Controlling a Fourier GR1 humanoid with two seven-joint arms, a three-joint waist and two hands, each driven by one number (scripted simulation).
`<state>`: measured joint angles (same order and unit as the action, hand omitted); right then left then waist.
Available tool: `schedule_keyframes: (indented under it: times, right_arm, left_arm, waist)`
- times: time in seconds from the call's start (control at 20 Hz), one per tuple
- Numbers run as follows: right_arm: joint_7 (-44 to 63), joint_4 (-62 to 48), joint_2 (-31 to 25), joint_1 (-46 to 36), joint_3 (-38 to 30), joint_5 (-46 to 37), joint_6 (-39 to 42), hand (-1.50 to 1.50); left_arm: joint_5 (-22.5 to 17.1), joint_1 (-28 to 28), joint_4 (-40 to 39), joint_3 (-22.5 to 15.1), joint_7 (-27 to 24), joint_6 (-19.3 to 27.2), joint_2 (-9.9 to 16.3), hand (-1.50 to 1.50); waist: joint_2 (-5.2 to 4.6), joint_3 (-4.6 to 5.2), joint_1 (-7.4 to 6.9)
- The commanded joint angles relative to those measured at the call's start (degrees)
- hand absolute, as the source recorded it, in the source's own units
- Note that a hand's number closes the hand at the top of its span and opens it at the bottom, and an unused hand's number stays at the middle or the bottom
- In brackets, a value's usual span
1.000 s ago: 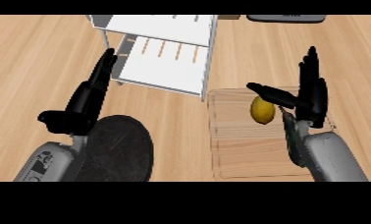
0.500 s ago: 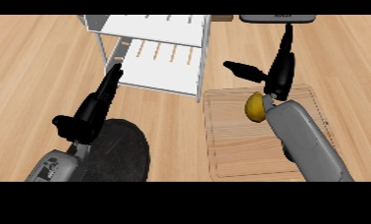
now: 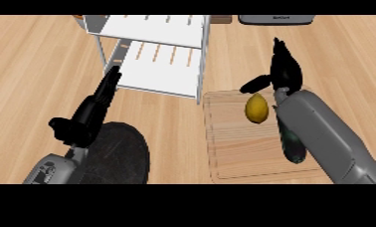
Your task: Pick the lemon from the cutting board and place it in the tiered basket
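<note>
The lemon (image 3: 255, 108) is seen lying on the cutting board (image 3: 235, 156), near its upper edge; it is not held. The right hand (image 3: 283, 69) is positioned just above and right of the lemon, fingers straight, thumb spread toward it, open. A dark green vegetable (image 3: 292, 147) is partly hidden under the right forearm on the board. The tiered basket (image 3: 158, 54) stands upper left of the board. The left hand (image 3: 92, 109) is held open over a dark round plate (image 3: 121, 156), fingers extended toward the basket.

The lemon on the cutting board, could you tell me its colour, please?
Yellow: the lemon shows best in the head view.
</note>
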<state>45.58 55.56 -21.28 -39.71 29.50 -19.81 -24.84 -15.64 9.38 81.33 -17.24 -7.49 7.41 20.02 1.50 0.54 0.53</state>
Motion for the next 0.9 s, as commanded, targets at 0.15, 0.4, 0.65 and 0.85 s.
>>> schedule_keyframes:
  times: [0.15,0.4,0.65,0.85]
  right_arm:
    - [24.59,4.25,0.72,-11.36,4.69,2.07,24.05,-1.5]
    - [35.97,8.8,2.69,-15.05,4.28,3.44,28.48,-1.5]
    - [39.54,10.4,2.27,-15.29,4.83,-0.61,25.28,-1.5]
    - [39.61,3.95,3.18,-14.84,5.26,-1.3,28.43,-1.5]
  left_arm:
    - [-0.65,-2.53,-0.56,-0.37,2.04,-0.26,-0.22,0.0]
    - [-1.12,-1.75,-3.9,1.12,0.15,-2.18,-0.07,0.0]
    - [-0.09,-2.74,-2.62,-0.66,0.62,-0.7,-2.6,0.0]
    - [0.63,-3.06,-2.47,-0.39,0.38,-1.5,-1.18,0.0]
  waist:
    - [-0.12,-0.19,-0.06]
    - [-0.67,-0.34,1.14]
    - [-0.62,-0.39,1.47]
    - [-0.96,-0.35,0.67]
